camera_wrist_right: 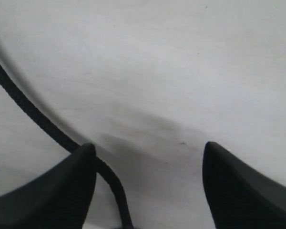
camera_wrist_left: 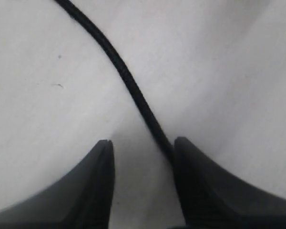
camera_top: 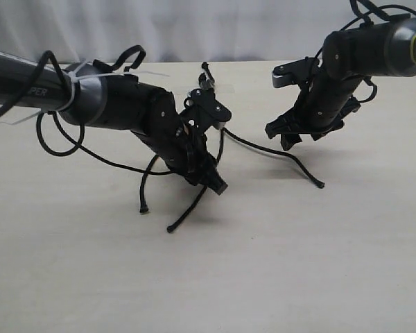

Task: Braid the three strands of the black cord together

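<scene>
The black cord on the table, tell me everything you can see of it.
The black cord is thin, matte and rope-like. Its three strands fan out over the pale table with the braid showing, and each ends in a small knobbed tip. They converge near clear tape at the far side, partly hidden by the arm. One strand sits in the partly closed left hand, against one finger. Another runs past a finger of the open right hand.

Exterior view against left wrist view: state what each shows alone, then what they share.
Exterior only: the three strands fanned over the table, and the right gripper near one of them. Left wrist only: the left gripper partly closed, a strand lying against one finger. Both: the left gripper, a strand, the table.
</scene>
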Available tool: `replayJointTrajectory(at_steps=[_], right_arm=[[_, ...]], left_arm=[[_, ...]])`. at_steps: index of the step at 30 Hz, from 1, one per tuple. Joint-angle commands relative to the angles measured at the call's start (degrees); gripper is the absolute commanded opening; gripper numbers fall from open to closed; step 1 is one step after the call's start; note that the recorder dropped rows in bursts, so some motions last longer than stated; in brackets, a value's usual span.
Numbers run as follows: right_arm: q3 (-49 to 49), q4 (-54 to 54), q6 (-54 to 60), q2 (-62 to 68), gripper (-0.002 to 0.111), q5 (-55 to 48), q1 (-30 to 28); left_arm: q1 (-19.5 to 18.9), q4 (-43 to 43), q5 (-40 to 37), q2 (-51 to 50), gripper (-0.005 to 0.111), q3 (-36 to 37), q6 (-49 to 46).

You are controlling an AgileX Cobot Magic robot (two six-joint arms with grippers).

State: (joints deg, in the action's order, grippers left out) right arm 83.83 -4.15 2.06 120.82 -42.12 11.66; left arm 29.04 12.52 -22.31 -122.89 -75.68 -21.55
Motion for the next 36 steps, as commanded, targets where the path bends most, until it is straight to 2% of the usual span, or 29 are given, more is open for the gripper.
replayJointTrajectory(at_steps=[1, 4, 10, 12, 15, 18, 28, 30, 34, 36], right_arm=[[-0.1, 0.3, 0.3, -0.2, 0.061, 0.4, -0.4], [-0.1, 0.3, 0.3, -0.2, 0.061, 0.4, -0.4], [-0.1, 0.5, 0.3, -0.2, 0.061, 0.4, -0.4], [-0.1, 0.5, 0.3, -0.2, 0.061, 0.4, -0.4], [-0.1, 0.5, 0.3, -0.2, 0.061, 0.4, -0.4], [-0.1, 0.5, 0.3, -0.2, 0.061, 0.4, -0.4], [-0.1, 0.7, 0.3, -0.2, 0.061, 0.4, -0.4], [-0.1, 0.7, 0.3, -0.2, 0.061, 0.5, -0.4], [-0.1, 0.7, 0.3, -0.2, 0.061, 0.5, -0.4], [-0.1, 0.7, 0.3, -0.2, 0.061, 0.5, -0.4]], left_arm=[[0.7, -0.1, -0.1, -1.3, 0.027, -0.4, 0.4], [1.6, -0.6, -2.1, -1.4, 0.004, -0.4, 0.4], [1.5, -1.4, -1.6, -0.9, 0.002, -0.4, 2.5], [1.5, -1.4, -1.8, -0.5, 0.008, -0.4, 2.5], [1.5, -1.3, -2.6, 0.4, 0.026, -0.5, 3.9], [1.5, -1.3, -2.8, 0.7, 0.037, -0.5, 4.3], [2.2, -1.4, -2.6, -1.4, 0.038, -0.5, 4.3], [2.2, -1.6, -2.5, -2.2, 0.033, -0.5, 4.3], [2.3, -3.8, -3.6, -2.0, 0.005, -0.5, 4.3], [2.3, -3.9, -4.0, -1.6, 0.000, -0.5, 4.9]])
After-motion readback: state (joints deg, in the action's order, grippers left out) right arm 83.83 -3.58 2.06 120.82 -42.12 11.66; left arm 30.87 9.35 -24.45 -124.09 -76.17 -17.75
